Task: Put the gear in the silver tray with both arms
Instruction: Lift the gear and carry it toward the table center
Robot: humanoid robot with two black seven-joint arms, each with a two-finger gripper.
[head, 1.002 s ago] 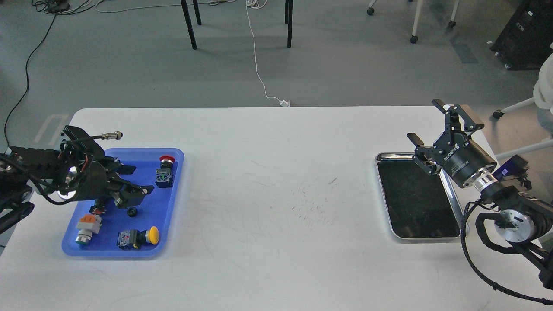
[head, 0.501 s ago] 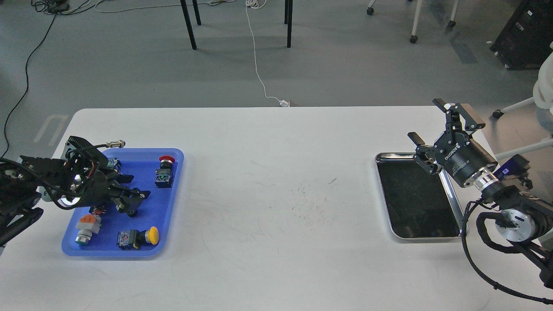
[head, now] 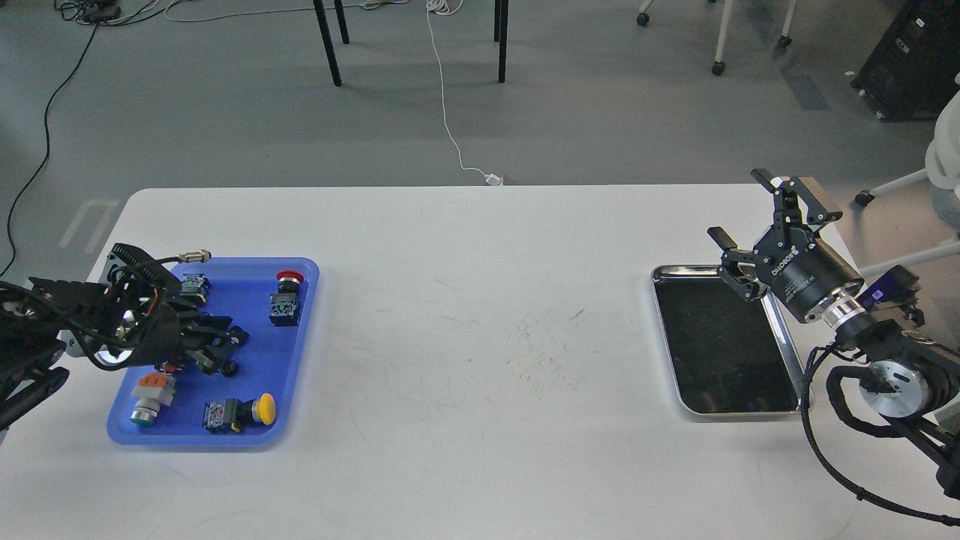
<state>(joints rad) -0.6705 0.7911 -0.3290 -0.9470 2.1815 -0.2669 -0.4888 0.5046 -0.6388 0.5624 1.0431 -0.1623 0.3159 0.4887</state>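
Observation:
The gear [head: 230, 368] is a tiny black disc lying on the blue tray [head: 300, 360] at the left of the table. My left gripper [head: 225, 351] hangs low over the tray, just above and to the left of the gear. Its two fingers stand a little apart and the lower finger [head: 212, 364] is right beside the gear. The silver tray [head: 664, 330] lies at the right of the table with nothing in it. My right gripper [head: 742, 208] is open and empty, raised above the silver tray's far right corner.
The blue tray also holds a red push-button [head: 288, 280], a yellow one [head: 262, 409], an orange and green one [head: 148, 394] and another small switch [head: 193, 284]. A metal connector [head: 192, 257] sticks out at its far left corner. Chair and table legs stand beyond the white table [head: 480, 337].
My left gripper has drawn back to the left and come lower over the blue tray, its fingers closer together beside the gear. The gear and my right arm have hardly moved.

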